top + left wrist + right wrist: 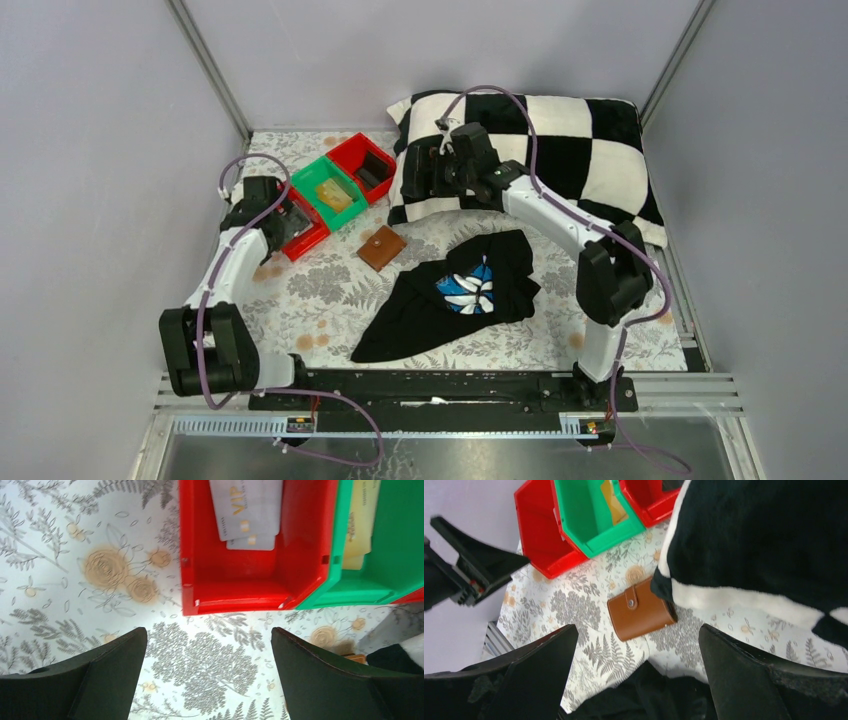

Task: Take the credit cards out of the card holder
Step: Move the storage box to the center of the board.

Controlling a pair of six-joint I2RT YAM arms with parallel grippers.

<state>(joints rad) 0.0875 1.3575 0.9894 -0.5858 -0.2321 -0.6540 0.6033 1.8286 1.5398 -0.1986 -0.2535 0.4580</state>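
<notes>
The brown card holder [382,247] lies closed on the floral cloth, its snap flap up, and also shows in the right wrist view [641,609]. Light grey credit cards [245,510] lie in the near red tray [235,587]. Beige credit cards [361,520] lie in the green tray [385,587]. My left gripper [288,224] is open and empty just in front of the near red tray, its jaws wide apart [209,650]. My right gripper [415,176] is open and empty, above the pillow's front edge and behind the card holder [636,645].
A black-and-white checked pillow [560,150] fills the back right. A black cloth with blue-white print [455,290] lies in front of the card holder. A second red tray [363,165] stands behind the green tray [330,192]. Grey walls enclose the table.
</notes>
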